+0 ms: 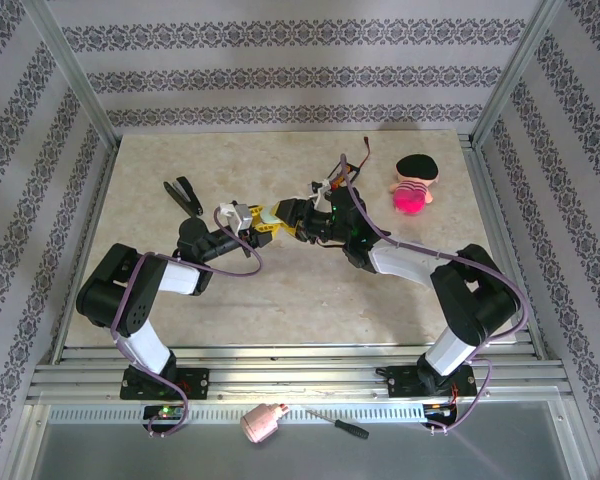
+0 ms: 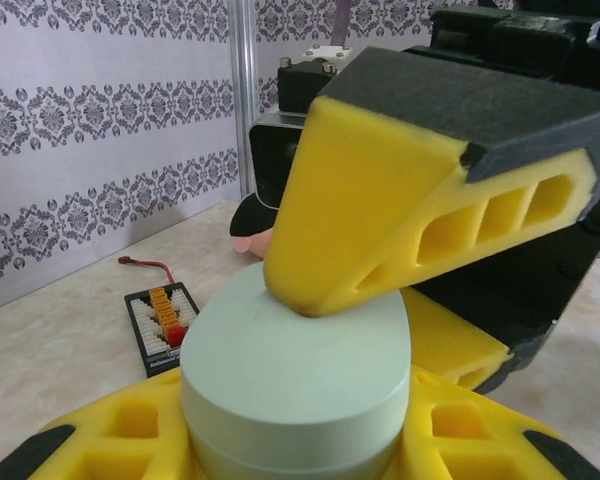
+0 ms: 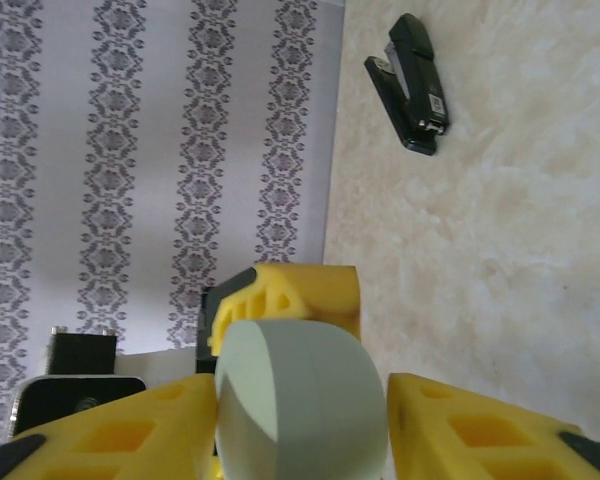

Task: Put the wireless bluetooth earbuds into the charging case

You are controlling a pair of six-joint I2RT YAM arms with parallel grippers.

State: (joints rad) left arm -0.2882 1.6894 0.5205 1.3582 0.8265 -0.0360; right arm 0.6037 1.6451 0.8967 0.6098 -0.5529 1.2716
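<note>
Mid-frame in the top view, the left gripper [image 1: 268, 216] and right gripper [image 1: 300, 213] met tip to tip. The left wrist view showed the mint case [image 2: 292, 365] clamped by the left gripper, a right finger touching its top. The right wrist view showed the right fingers flanking the case, with a stapler [image 3: 412, 85] at upper right. I could not tell whether they pinched it.

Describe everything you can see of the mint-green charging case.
The charging case is a small, flattened oval shell of smooth, matte mint-green plastic with a faint seam round its side, and it looks closed. It is held up off the table, between the two arms. The left claw grips its sides, and a yellow finger of the right claw presses on its flat face.
</note>
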